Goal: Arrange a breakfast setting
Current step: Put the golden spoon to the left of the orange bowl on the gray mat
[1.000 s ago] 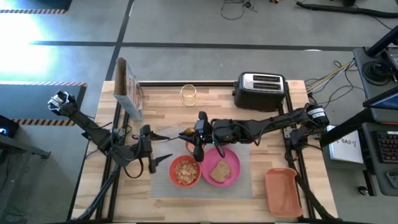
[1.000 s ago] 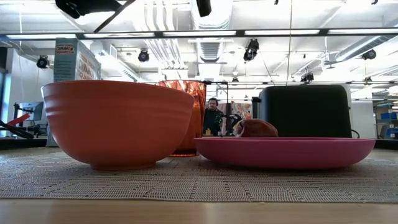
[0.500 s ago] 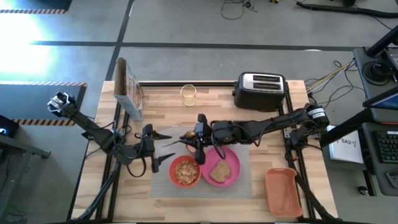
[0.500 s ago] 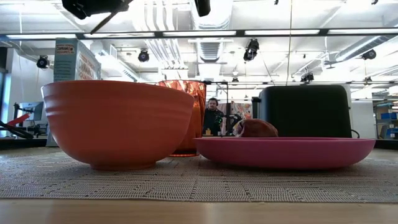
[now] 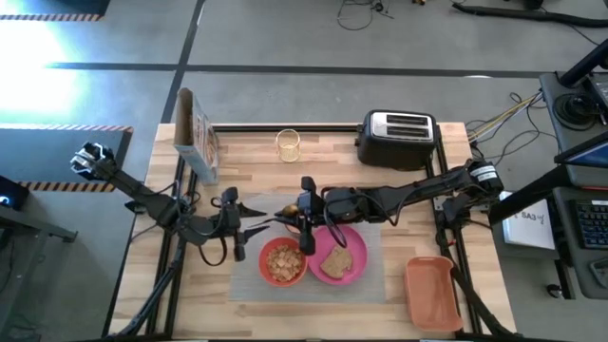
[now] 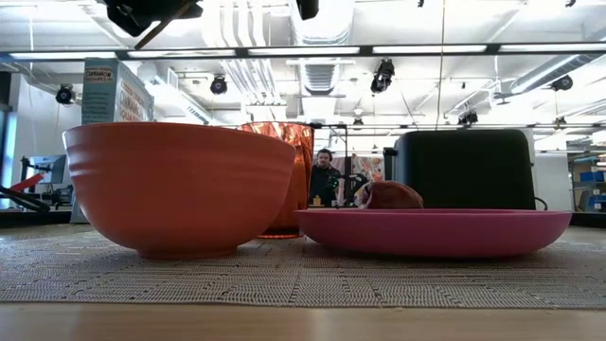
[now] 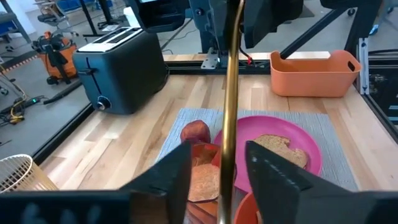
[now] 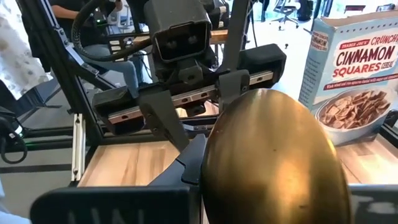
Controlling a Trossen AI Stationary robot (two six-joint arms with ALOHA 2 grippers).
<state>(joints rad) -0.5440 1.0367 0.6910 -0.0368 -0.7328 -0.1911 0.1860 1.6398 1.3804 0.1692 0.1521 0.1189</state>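
Observation:
My right gripper (image 5: 296, 214) is shut on the gold spoon (image 5: 287, 207) above the grey mat's (image 5: 370, 280) far left part. The spoon lies nearer level than upright. Its bowl (image 8: 273, 162) fills the right wrist view. My left gripper (image 7: 217, 152) faces it from the table's left, open, with one finger on either side of the handle (image 7: 232, 93) and gaps showing. On the mat rest the red-orange bowl (image 5: 283, 263) with cereal, the pink plate (image 5: 353, 249) with the toast (image 5: 334, 261), and the apple (image 7: 196, 132). The clear cup (image 5: 288, 144) stands on the bare wood at the far edge. My right gripper holds the gold spoon clear of the table, the handle (image 7: 231, 74) running from the bowl toward my left gripper. The spoon's own bowl hides the place of contact in the right wrist view, so the part pinched cannot be told. The gripper comes from the table's right, about level.
A black-and-chrome toaster (image 5: 399, 138) stands at the far right and a cereal box (image 5: 195, 133) at the far left. An orange tray (image 5: 432, 290) sits near the right front corner. A person (image 6: 325, 175) shows in the room behind the table.
My left gripper has moved toward the table's right, up to the spoon. Its fingers have drawn closer together on either side of the handle. The spoon and my right gripper have stayed about where they were.

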